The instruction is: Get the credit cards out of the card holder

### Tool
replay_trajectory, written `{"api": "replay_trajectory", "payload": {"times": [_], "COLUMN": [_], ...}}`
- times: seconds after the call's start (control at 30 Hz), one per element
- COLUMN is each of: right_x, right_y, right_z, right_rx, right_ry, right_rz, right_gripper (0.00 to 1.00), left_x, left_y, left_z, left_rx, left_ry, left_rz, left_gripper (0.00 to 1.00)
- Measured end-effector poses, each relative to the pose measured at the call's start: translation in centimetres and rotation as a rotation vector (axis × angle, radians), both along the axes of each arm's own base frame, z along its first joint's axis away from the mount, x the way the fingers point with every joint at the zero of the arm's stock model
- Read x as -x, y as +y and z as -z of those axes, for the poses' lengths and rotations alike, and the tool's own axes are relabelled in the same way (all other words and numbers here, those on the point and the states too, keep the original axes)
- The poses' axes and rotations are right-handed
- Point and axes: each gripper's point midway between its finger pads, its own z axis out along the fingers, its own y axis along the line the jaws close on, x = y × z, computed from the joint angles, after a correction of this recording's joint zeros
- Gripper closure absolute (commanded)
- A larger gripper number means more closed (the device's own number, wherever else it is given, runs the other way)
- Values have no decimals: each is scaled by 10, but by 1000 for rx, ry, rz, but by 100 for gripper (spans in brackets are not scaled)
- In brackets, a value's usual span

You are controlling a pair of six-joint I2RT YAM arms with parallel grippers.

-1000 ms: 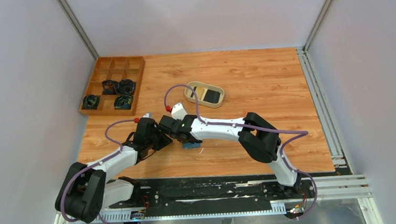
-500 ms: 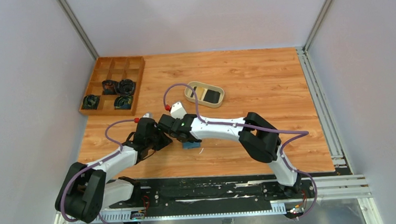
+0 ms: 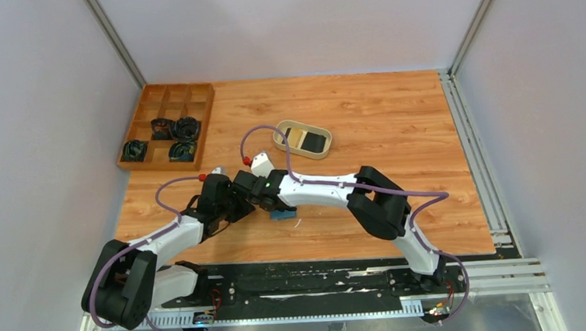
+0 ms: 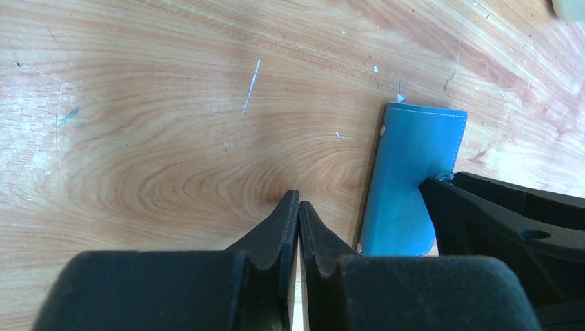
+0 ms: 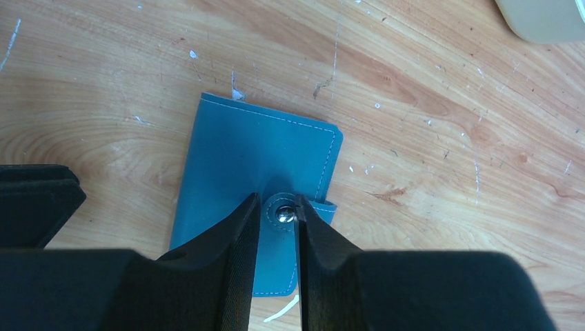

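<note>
Here, scratched wooden table (image 5: 448, 103) under the card holder (image 5: 255, 152) — pale walls (image 3: 303, 17).

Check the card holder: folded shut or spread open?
Folded shut: the card holder lies flat, only its outer face showing, the right gripper part open over its snap tab.

Soft, even overhead light leaves only faint, short shadows. The counter (image 3: 364, 106) carries a pale glare at the left of the left wrist view (the grain washes out there). Wood grain is sharp in both wrist views, while the left claw (image 4: 299, 202) and right claw (image 5: 277, 204) blur near the lens.
</note>
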Motion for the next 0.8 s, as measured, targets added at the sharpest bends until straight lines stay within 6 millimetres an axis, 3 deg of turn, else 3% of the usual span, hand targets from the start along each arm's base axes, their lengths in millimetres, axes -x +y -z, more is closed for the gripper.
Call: {"api": "replay_trajectory", "payload": {"times": [0.23, 0.47, 0.8], "right_x": [-1, -1, -1], "right_y": [-1, -2, -4], "right_z": [0, 0, 4], "right_rx": [9, 18, 28], "right_ry": [-5, -8, -2], "right_rz": [0, -4, -5], "right_gripper": [74, 87, 95], "left_x": [0, 0, 1], "left_y": [0, 0, 1], "left_z": [0, 0, 0], "left_rx": [0, -1, -4], "left_ry": [0, -1, 2], "left_rz": [0, 2, 3], "left_gripper": [91, 91, 91]}}
